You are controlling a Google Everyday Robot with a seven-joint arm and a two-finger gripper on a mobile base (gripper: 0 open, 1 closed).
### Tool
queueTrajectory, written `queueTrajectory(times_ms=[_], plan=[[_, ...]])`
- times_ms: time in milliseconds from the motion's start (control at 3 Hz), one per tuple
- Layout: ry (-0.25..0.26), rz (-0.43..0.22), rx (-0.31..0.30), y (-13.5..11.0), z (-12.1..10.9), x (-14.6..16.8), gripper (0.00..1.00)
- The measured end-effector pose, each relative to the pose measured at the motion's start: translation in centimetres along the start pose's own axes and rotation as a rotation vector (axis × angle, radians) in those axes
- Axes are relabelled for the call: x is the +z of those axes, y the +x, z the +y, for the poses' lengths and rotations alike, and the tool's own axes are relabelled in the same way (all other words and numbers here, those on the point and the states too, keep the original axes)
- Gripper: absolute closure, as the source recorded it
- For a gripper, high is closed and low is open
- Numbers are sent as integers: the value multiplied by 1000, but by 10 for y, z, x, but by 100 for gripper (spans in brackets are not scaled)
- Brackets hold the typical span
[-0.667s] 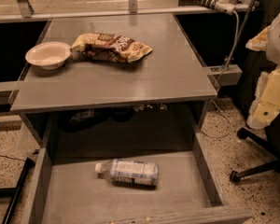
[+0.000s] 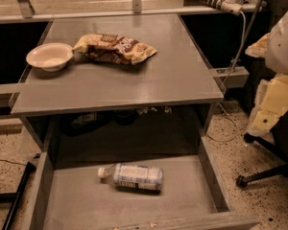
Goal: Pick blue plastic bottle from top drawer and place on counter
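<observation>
The blue plastic bottle (image 2: 134, 177) lies on its side in the top drawer (image 2: 210, 176), which is pulled out below the bench (image 2: 173, 75); its white cap points left. The drawer's front left corner is cut off by the picture's lower edge. On the bench's far left sit a pale bowl (image 2: 50, 56) and, touching it, a brown-and-cream snack bag (image 2: 115, 48). Under the benchtop, dark shapes are too dim to name. Right of the bench only the arm's (image 2: 283, 37) white shell and cream pincer show, cropped; the pincer is open.
</observation>
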State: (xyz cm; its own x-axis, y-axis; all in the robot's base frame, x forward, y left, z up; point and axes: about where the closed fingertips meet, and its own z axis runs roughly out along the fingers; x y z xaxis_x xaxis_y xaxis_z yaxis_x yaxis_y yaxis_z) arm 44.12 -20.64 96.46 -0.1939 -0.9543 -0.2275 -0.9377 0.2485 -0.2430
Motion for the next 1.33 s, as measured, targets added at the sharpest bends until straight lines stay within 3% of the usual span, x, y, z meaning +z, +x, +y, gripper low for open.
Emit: queueTrajectory(times_ms=[333,667,1000,1333], plan=[[-30,-63,-32,-9,14,34,0],[-42,-170,-75,-15,32,78,0],[-52,-276,-77,-17,54,129,0],[-78,-312,-61,-18,71,180,0]])
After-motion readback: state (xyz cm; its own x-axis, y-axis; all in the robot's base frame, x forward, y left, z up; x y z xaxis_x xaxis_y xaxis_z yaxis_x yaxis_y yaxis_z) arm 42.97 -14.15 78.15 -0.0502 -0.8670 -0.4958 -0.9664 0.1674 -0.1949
